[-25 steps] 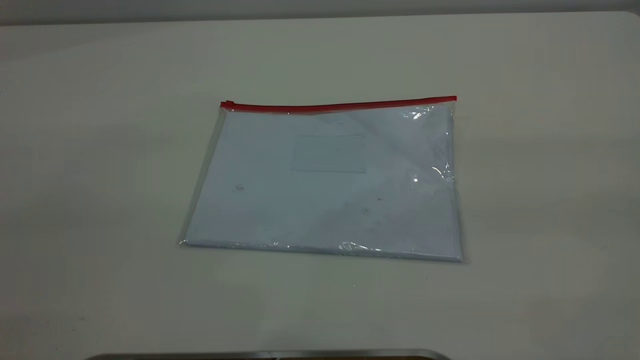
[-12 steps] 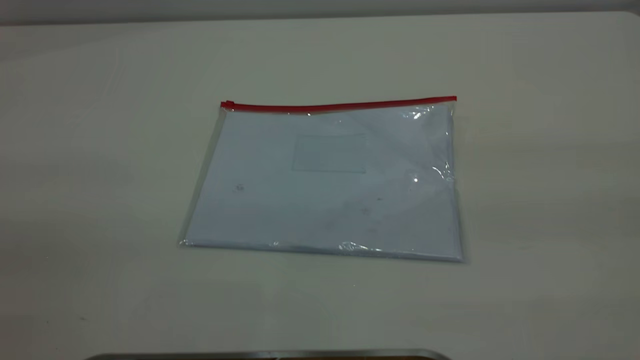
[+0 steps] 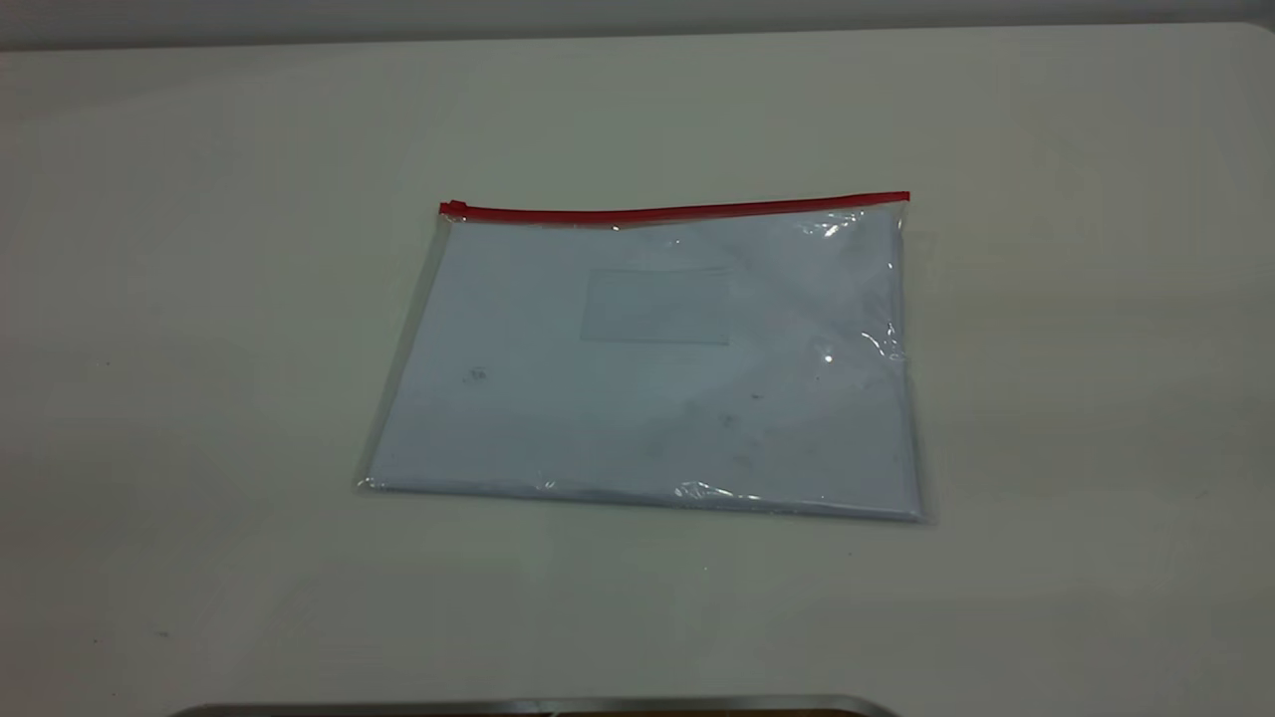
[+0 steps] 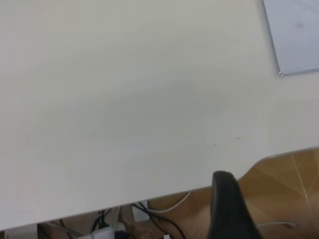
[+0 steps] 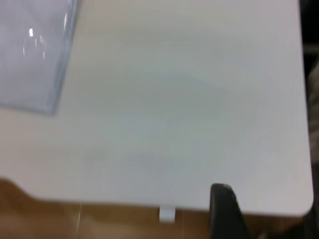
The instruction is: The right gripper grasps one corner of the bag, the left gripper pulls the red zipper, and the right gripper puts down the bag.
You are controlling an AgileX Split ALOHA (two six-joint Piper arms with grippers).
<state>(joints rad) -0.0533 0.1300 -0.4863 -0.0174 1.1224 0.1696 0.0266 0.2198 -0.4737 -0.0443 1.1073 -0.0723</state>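
Observation:
The bag [image 3: 647,368], a flat clear pouch with pale sheets inside, lies in the middle of the white table. Its red zipper [image 3: 677,210] runs along the far long edge, with the small red slider tab [image 3: 453,208] at the left end and a corner [image 3: 902,199] at the right end. Neither arm appears in the exterior view. The left gripper [image 4: 227,209] hangs off the table's edge, far from the bag [image 4: 294,35]. The right gripper [image 5: 224,211] also sits beyond the table edge, well away from the bag [image 5: 35,55]. Only a single dark part of each gripper shows.
The white table [image 3: 199,398] stretches wide around the bag. A metal rim [image 3: 538,705] shows at the near edge in the exterior view. Below the table edge lie a wooden floor [image 4: 284,174] and cables [image 4: 149,219]. A small white tab [image 5: 167,214] hangs from the table edge.

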